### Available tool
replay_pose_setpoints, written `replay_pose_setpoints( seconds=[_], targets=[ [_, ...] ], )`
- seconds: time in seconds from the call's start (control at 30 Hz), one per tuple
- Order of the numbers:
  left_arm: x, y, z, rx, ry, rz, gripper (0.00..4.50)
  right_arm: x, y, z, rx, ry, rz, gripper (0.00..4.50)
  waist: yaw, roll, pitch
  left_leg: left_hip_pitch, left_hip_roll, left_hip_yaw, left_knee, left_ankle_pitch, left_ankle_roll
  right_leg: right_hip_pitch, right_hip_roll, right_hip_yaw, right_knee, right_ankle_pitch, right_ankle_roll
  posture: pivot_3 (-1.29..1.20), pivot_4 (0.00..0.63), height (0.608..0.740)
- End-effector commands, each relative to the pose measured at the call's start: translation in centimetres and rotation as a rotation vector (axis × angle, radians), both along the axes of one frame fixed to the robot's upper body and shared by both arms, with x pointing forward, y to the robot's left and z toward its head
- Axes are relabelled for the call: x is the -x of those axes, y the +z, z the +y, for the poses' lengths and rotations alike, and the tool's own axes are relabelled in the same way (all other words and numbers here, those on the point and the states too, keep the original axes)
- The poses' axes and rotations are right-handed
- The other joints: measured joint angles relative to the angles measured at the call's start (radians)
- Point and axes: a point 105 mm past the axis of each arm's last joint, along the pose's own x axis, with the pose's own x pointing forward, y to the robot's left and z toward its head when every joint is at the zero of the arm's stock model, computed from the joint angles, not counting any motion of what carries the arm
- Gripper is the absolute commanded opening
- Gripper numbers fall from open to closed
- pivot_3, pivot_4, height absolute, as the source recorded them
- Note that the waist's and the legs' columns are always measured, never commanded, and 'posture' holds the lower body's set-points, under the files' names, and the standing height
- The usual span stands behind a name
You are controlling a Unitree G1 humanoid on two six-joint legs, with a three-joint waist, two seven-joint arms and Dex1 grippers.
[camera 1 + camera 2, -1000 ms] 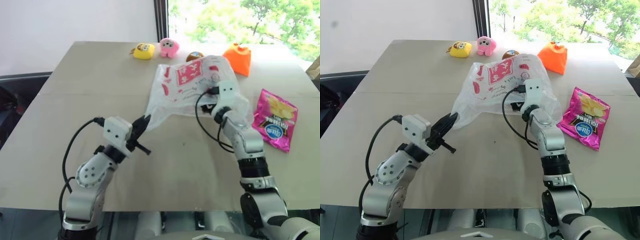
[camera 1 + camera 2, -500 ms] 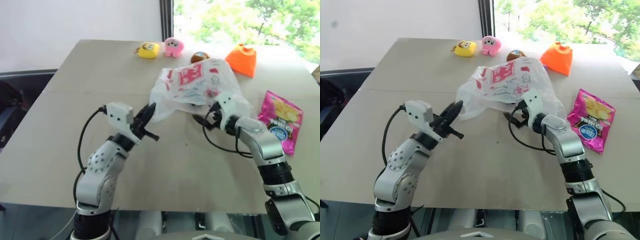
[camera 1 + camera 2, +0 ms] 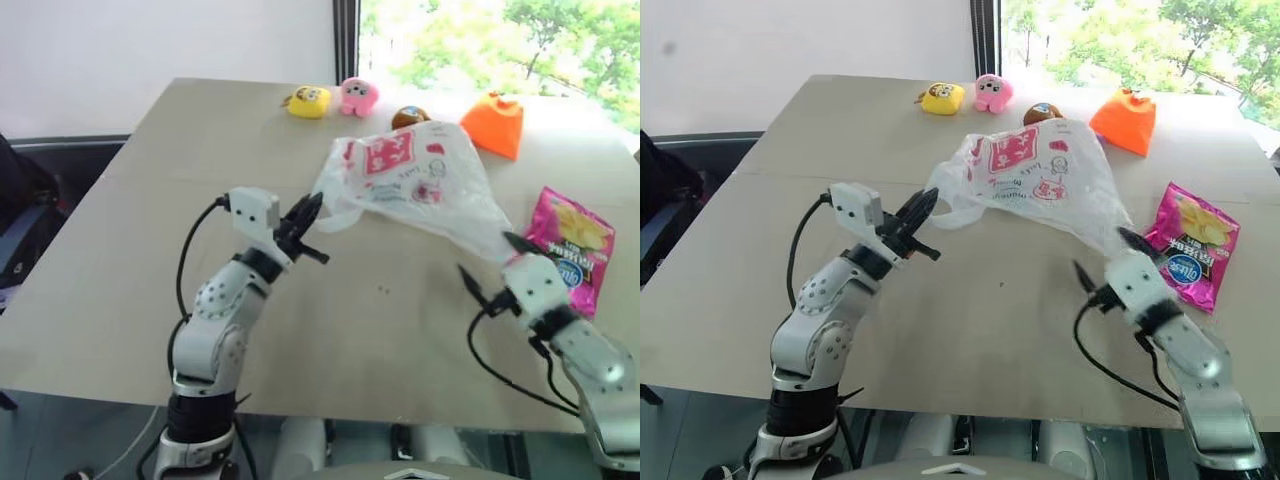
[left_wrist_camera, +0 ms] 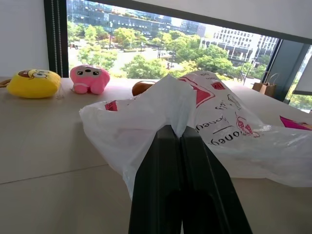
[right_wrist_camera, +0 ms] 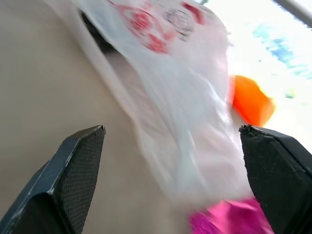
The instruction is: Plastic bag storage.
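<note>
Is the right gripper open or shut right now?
Open. The right gripper's two fingers stand wide apart with nothing between them; the bag lies beyond.

The plastic bag [image 4: 229, 122] carries red-pink printing; in the left wrist view, dark handwriting-style lettering on its side reads roughly "honey", seen upside down, with a fainter line above it too small to read. The pink chips packet [image 3: 1192, 256] bears a blue oval logo whose lettering cannot be made out.
</note>
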Motion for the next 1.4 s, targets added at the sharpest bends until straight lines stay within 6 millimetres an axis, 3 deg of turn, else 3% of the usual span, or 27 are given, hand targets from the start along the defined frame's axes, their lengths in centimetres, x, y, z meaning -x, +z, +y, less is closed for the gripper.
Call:
replay_pose_setpoints(
  seconds=[0.03, 0.23, 0.37, 0.7, 0.83, 1.03, 1.07, 1.17, 1.2, 1.27, 1.4],
  targets=[
    [0.3, 1.3, -0.3, 0.010, -0.001, -0.063, 0.00, 0.3, 0.1, -3.7, 0.119, -0.136, -0.070, 4.46, -0.002, 0.000, 0.000, 0.001, 0.000, 0.001, 0.000, 0.000, 0.000, 0.000, 0.000, 0.000, 0.000, 0.000, 0.000, 0.00, 0.150, 0.740],
    [1.2, 0.9, 0.0, 0.003, 0.001, -0.068, 0.00, -0.4, -3.4, -5.2, 0.178, -0.142, 0.140, 4.46, -0.007, 0.000, 0.000, 0.015, 0.001, 0.004, -0.004, 0.000, 0.000, 0.010, 0.001, 0.004, 0.000, -0.001, 0.000, 0.00, 0.150, 0.740],
    [1.6, 0.9, 0.5, 0.005, 0.021, -0.076, 0.00, -0.7, -3.5, -4.9, 0.195, -0.121, 0.178, 4.46, -0.006, 0.000, 0.000, 0.014, 0.001, 0.003, -0.003, 0.000, 0.000, 0.010, 0.001, 0.005, 0.000, 0.000, 0.000, 0.00, 0.150, 0.740],
    [2.5, -0.1, 0.2, -0.009, 0.008, -0.069, 0.00, -4.8, -5.1, -10.4, 0.342, -0.410, 0.213, 4.46, -0.003, -0.002, 0.000, 0.019, 0.001, 0.003, -0.001, 0.000, 0.000, 0.015, 0.001, 0.006, 0.000, 0.000, 0.000, 0.00, 0.150, 0.740],
    [2.5, 0.0, 0.7, -0.010, 0.023, -0.073, 0.00, -5.8, -4.8, -11.1, 0.356, -0.449, 0.197, 4.46, 0.000, -0.004, -0.001, 0.019, 0.001, 0.004, -0.001, 0.000, 0.000, 0.016, 0.001, 0.004, 0.000, 0.000, -0.001, 0.00, 0.150, 0.740],
    [2.3, 0.1, 1.2, -0.009, 0.055, -0.077, 0.00, -6.1, -4.8, -12.9, 0.332, -0.521, 0.209, 1.83, 0.000, -0.004, -0.001, 0.018, 0.001, 0.004, -0.001, 0.000, 0.000, 0.016, 0.000, 0.004, -0.002, 0.000, 0.000, 0.00, 0.150, 0.740],
    [2.3, 0.0, 1.2, -0.010, 0.056, -0.077, 0.00, -6.1, -4.7, -13.2, 0.321, -0.533, 0.206, 1.13, 0.000, -0.004, -0.001, 0.017, 0.001, 0.004, -0.001, 0.000, 0.000, 0.016, 0.000, 0.004, -0.002, 0.000, 0.000, 0.00, 0.150, 0.740],
    [2.3, 0.0, 1.2, -0.011, 0.057, -0.077, 0.00, -6.1, -4.4, -13.7, 0.302, -0.557, 0.189, 0.06, -0.003, -0.004, -0.001, 0.018, 0.001, 0.004, -0.002, 0.000, 0.000, 0.016, 0.000, 0.004, -0.002, 0.000, 0.000, 0.00, 0.150, 0.740],
    [2.3, 0.0, 1.2, -0.012, 0.057, -0.077, 0.00, -6.1, -4.2, -13.8, 0.298, -0.561, 0.179, 0.06, -0.002, -0.004, -0.001, 0.018, 0.001, 0.004, -0.002, 0.000, 0.000, 0.016, 0.000, 0.004, -0.002, 0.000, 0.000, 0.00, 0.150, 0.740],
    [2.2, 0.0, 1.1, -0.014, 0.054, -0.078, 0.00, -6.5, -2.1, -13.7, 0.275, -0.554, 0.070, 0.06, -0.002, -0.004, -0.001, 0.018, 0.001, 0.004, -0.002, 0.000, 0.000, 0.016, 0.000, 0.004, -0.002, 0.000, 0.000, 0.00, 0.150, 0.740],
    [2.0, 0.1, 0.9, -0.020, 0.040, -0.081, 0.00, -7.7, 4.1, -11.0, 0.055, -0.381, -0.180, 0.06, -0.008, -0.001, 0.001, 0.017, 0.001, 0.004, -0.002, 0.000, 0.000, 0.014, 0.000, 0.005, -0.002, 0.000, 0.000, 0.00, 0.150, 0.740]
  ],
)
